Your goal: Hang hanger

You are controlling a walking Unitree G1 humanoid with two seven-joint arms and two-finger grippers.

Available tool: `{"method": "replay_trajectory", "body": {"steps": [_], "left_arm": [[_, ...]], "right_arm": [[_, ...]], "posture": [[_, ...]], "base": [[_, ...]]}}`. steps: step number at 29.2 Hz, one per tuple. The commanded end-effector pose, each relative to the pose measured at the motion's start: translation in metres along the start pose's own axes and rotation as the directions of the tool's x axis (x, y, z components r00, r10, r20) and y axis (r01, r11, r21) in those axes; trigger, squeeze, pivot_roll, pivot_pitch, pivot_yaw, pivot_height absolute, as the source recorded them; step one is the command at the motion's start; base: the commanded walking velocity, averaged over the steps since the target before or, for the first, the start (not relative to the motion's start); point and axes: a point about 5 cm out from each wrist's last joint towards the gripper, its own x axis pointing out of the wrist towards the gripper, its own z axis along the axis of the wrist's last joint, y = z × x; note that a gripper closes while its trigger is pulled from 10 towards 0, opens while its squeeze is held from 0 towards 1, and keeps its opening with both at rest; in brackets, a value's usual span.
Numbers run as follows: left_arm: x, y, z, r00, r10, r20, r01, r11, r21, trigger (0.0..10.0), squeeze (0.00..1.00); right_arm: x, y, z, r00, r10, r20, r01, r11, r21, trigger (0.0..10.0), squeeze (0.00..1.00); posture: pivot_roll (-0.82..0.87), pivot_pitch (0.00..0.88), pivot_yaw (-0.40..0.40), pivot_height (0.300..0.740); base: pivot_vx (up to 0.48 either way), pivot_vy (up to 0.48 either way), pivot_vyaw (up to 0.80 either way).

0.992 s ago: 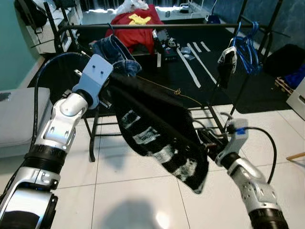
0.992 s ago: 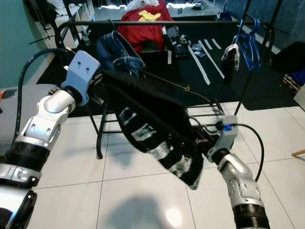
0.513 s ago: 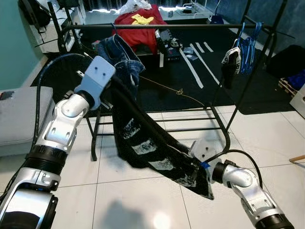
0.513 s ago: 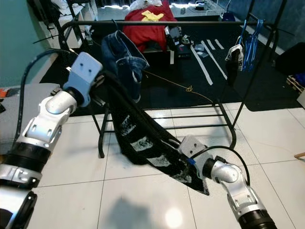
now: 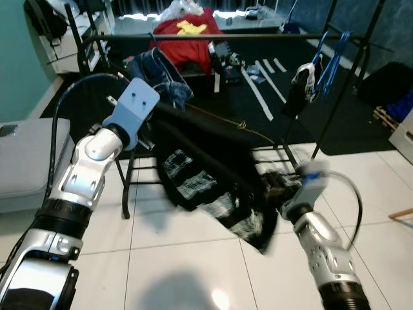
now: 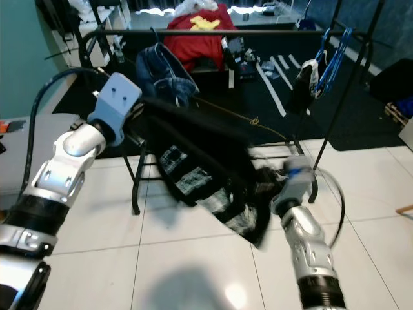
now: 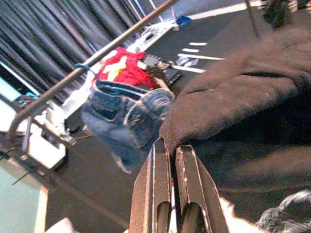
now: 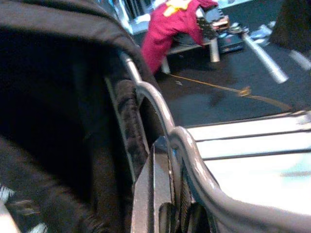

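Both grippers are clamping the black garment [image 5: 213,174] and its hanger [image 8: 160,109] below the rail [image 5: 226,37], left gripper [image 7: 171,160] on cloth, right gripper [image 8: 167,170] on wire; cloth risks slipping off.

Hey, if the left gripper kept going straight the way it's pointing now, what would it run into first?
Probably the blue jeans hanging on the black rack rail. The left gripper, jaws shut on the black garment, points toward them, though depth is hard to judge.
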Motion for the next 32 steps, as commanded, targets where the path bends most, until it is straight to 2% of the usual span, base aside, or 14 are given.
{"method": "replay_trajectory", "body": {"steps": [1, 3, 4, 7, 8, 12, 14, 15, 16, 18, 19, 20, 23, 32], "left_arm": [[-0.003, 0.016, 0.005, 0.998, 0.058, 0.021, -0.058, 0.998, 0.015, 0.0, 0.00], [-0.003, 0.015, 0.005, 0.998, 0.056, 0.020, -0.056, 0.998, 0.016, 0.0, 0.00], [-0.003, 0.015, 0.005, 0.998, 0.055, 0.020, -0.055, 0.998, 0.015, 0.0, 0.00], [-0.003, 0.015, 0.005, 0.998, 0.054, 0.019, -0.054, 0.998, 0.015, 0.0, 0.00], [-0.003, 0.014, 0.005, 0.998, 0.051, 0.020, -0.052, 0.999, 0.014, 0.0, 0.00], [-0.003, 0.014, 0.006, 0.998, 0.051, 0.021, -0.051, 0.999, 0.014, 0.0, 0.00], [-0.003, 0.014, 0.006, 0.998, 0.051, 0.021, -0.051, 0.999, 0.014, 0.0, 0.00], [-0.002, 0.007, 0.006, 1.000, 0.019, 0.020, -0.019, 1.000, 0.008, 0.0, 0.00], [-0.002, 0.003, 0.005, 1.000, -0.004, 0.020, 0.004, 1.000, 0.003, 0.0, 0.00], [-0.002, -0.013, 0.000, 0.997, -0.079, 0.002, 0.079, 0.997, -0.018, 0.0, 0.00], [-0.002, -0.013, 0.000, 0.997, -0.079, 0.002, 0.079, 0.997, -0.018, 0.0, 0.00], [-0.003, -0.025, -0.006, 0.991, -0.133, -0.020, 0.132, 0.991, -0.036, 0.0, 0.00], [-0.013, -0.083, -0.036, 0.931, -0.342, -0.127, 0.326, 0.936, -0.136, 0.0, 0.00], [-0.036, -0.118, -0.070, 0.900, -0.374, -0.223, 0.338, 0.923, -0.182, 0.0, 0.00]], "right_arm": [[-0.014, -0.009, -0.022, 0.993, -0.003, -0.117, -0.017, 0.986, -0.167, 0.0, 0.00], [-0.014, -0.010, -0.021, 0.993, -0.014, -0.118, -0.012, 0.976, -0.217, 0.0, 0.00], [-0.010, -0.008, -0.018, 0.994, -0.085, -0.064, 0.090, 0.993, 0.080, 0.0, 0.00], [-0.010, -0.008, -0.021, 0.993, -0.091, -0.081, 0.096, 0.993, 0.070, 0.0, 0.00], [-0.008, -0.003, -0.017, 0.995, 0.014, -0.099, -0.027, 0.991, -0.133, 0.0, 0.00], [-0.009, -0.002, -0.022, 0.991, -0.067, -0.115, 0.084, 0.985, 0.154, 0.0, 0.00], [-0.009, -0.002, -0.021, 0.991, -0.070, -0.118, 0.088, 0.984, 0.156, 0.0, 0.00], [-0.008, 0.010, -0.022, 0.977, 0.100, -0.189, -0.153, 0.945, -0.289, 0.0, 0.00], [-0.013, 0.021, -0.033, 0.920, 0.231, -0.317, -0.377, 0.746, -0.549, 0.0, 0.00], [-0.023, 0.035, -0.056, 0.835, 0.326, -0.442, -0.534, 0.672, -0.513, 0.0, 0.00], [-0.023, 0.035, -0.056, 0.835, 0.326, -0.442, -0.534, 0.672, -0.513, 0.0, 0.00], [-0.025, 0.036, -0.069, 0.823, 0.313, -0.475, -0.509, 0.777, -0.370, 0.0, 0.00], [-0.044, 0.037, -0.125, 0.650, 0.265, -0.712, -0.581, 0.778, -0.241, 0.0, 0.00], [-0.023, 0.060, -0.105, 0.804, 0.330, -0.495, -0.514, 0.804, -0.298, 0.0, 0.00]], "posture": [[0.04, 0.078, 0.046, 0.740], [0.04, 0.078, 0.046, 0.740], [0.04, 0.084, 0.051, 0.740], [0.04, 0.084, 0.050, 0.740], [0.04, 0.087, 0.052, 0.740], [0.04, 0.089, 0.047, 0.740], [0.04, 0.089, 0.047, 0.740], [0.04, 0.093, 0.049, 0.740], [0.04, 0.093, 0.049, 0.740], [0.04, 0.092, 0.045, 0.740], [0.04, 0.092, 0.045, 0.740], [0.04, 0.089, 0.045, 0.740], [0.05, 0.087, 0.041, 0.740], [0.05, 0.095, 0.045, 0.740]], "base": [[0.000, 0.000, 0.00], [0.000, 0.000, 0.00], [0.000, 0.000, 0.00], [0.000, 0.000, 0.00], [0.000, 0.000, 0.00], [0.000, 0.000, 0.00], [0.000, 0.000, 0.00], [0.000, 0.000, 0.00], [0.000, 0.000, 0.00], [0.000, 0.000, 0.00], [0.000, 0.000, 0.00], [0.000, 0.000, 0.00], [0.000, 0.000, 0.00], [0.000, 0.000, 0.00]]}}
